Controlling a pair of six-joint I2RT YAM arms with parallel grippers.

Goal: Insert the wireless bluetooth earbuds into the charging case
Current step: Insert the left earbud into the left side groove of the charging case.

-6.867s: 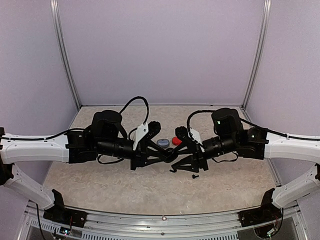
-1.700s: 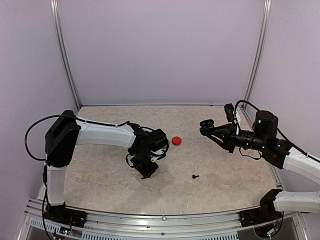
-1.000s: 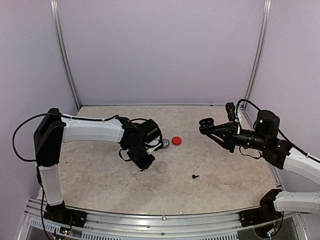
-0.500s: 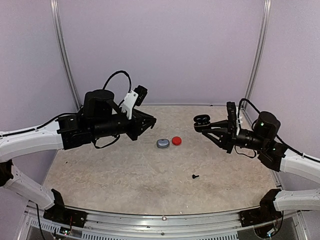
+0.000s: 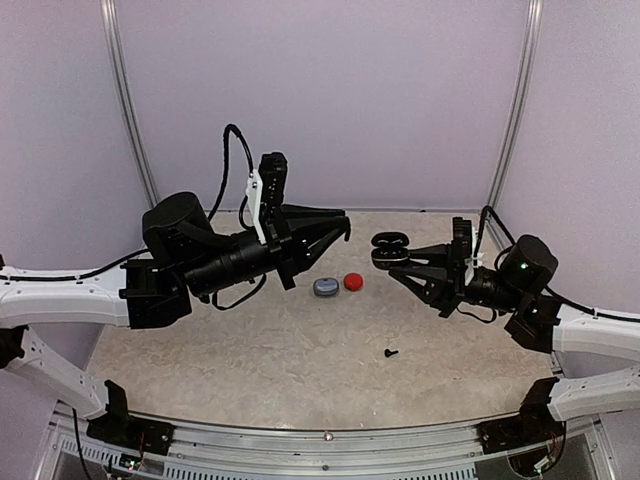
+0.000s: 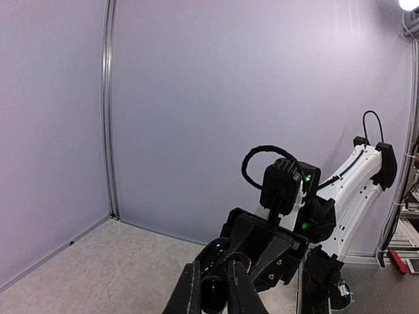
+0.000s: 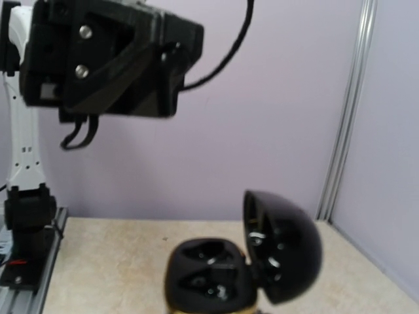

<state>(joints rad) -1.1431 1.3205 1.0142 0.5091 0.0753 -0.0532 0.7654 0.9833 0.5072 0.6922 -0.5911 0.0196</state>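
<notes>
Black left gripper (image 5: 344,225): it is riding high over the table (image 5: 250,370), reaching in from the left and pointing rightward. Its jaws are pinching almost together, leaving just a sliver of a gap in the wrist view.
Left grip: something dark is sitting in line with that sliver. I cannot tell whether it is pinched there or belongs to what lies behind.
Right gripper (image 5: 396,258): it is reaching in from the right and pointing leftward, facing the left one tip to tip. The two are hanging near each other but apart, and its jaws are clamping the base of the black charging case (image 5: 390,242).
Case pose: the case is hanging in the air between the two grippers with its lid standing open. In the right wrist view the two wells are facing up toward the camera, with the lid rising on the right side of the base.
Wells: they are looking dark, and I cannot tell their contents.
Black earbud (image 5: 390,352): it is lying alone on the table, nearer the arm bases than the held case and well apart from both grippers.
Earbud axis: its long axis is running roughly left to right across the top view. It is too small to tell which end is the stem.
Grey case (image 5: 325,287) and red case (image 5: 352,282): both are resting shut on the table just beside each other, grey on the left, under the raised grippers.
</notes>
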